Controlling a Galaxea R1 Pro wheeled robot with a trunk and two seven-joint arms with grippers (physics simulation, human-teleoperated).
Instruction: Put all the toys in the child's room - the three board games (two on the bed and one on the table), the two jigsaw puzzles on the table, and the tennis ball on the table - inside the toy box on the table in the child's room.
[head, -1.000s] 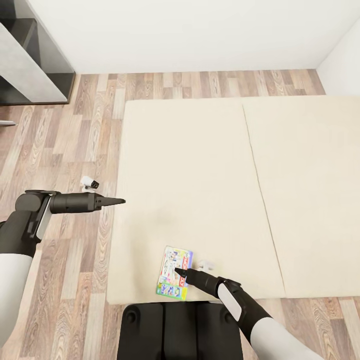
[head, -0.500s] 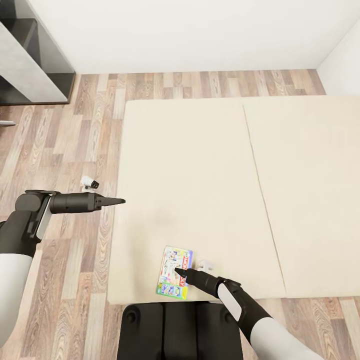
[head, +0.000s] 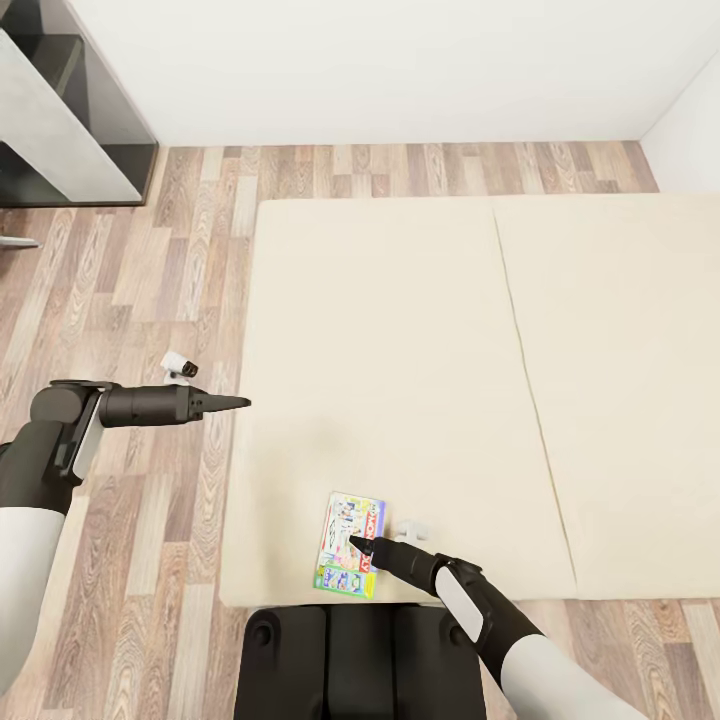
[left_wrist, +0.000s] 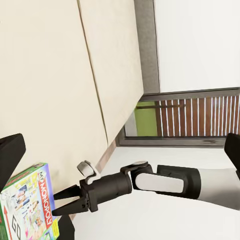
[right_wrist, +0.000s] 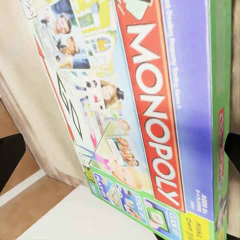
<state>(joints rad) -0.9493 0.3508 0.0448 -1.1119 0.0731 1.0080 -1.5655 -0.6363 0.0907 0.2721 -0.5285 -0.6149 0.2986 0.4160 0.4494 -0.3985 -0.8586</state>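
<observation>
Reaching arm: our right gripper (head: 352, 541) low over board game (head: 348, 545) on bed (head: 400, 330)
Right fingers: parted, nothing held
Left fingers (head: 235, 402): parted, nothing held

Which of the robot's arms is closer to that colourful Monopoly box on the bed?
The right. Its gripper is over the board game, fingers spread apart. The left gripper hangs off to the side, at the bed's edge, well away from the box.
</observation>
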